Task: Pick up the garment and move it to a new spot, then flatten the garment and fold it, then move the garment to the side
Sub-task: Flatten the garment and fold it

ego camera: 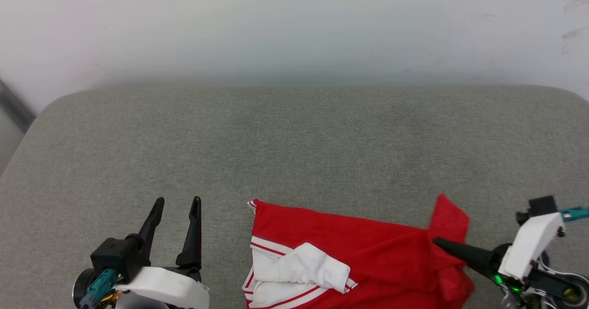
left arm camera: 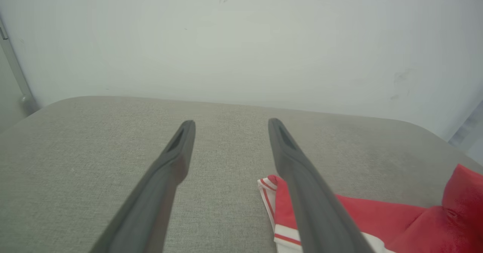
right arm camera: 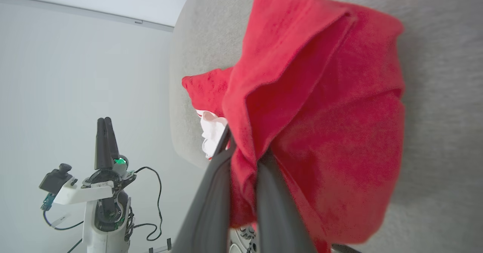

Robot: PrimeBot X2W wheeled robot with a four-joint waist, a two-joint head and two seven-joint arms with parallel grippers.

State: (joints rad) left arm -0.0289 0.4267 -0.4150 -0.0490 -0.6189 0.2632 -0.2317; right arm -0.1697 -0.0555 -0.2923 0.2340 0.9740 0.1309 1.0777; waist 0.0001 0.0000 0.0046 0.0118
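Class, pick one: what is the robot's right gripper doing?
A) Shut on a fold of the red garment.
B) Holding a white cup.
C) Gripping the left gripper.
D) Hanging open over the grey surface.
A: the right gripper has red cloth of the garment pinched between its fingers.

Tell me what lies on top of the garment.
A white sleeve lies folded over the red garment; the right gripper pinches its right edge. The fabric beneath the sleeve is covered.
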